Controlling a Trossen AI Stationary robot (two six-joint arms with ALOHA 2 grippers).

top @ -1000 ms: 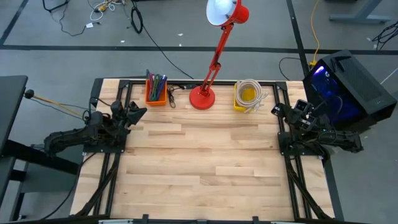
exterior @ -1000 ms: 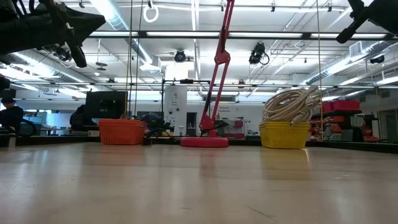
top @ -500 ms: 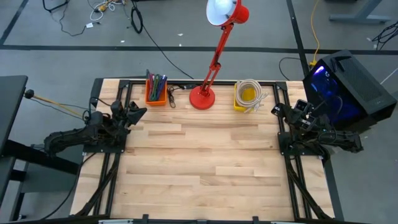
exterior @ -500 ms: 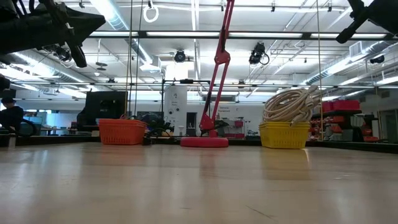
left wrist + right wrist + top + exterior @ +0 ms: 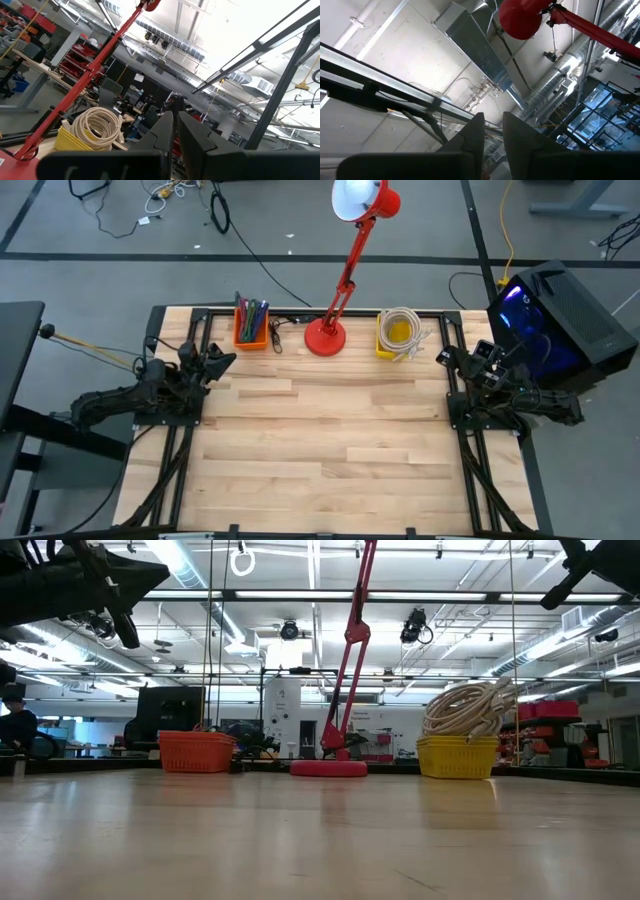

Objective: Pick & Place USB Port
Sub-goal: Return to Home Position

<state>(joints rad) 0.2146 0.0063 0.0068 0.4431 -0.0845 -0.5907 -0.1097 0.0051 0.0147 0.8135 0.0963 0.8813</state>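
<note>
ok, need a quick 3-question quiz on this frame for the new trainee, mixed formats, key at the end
1. Multiple choice: what sits in the yellow bin? A) a coiled white cable B) pens C) a mug
2. True or false: the red lamp stands between the orange bin and the yellow bin.
3. Fill in: the left gripper and right gripper, parked at opposite table sides, each hold ____.

Key: 1 A; 2 true; 3 nothing.
</note>
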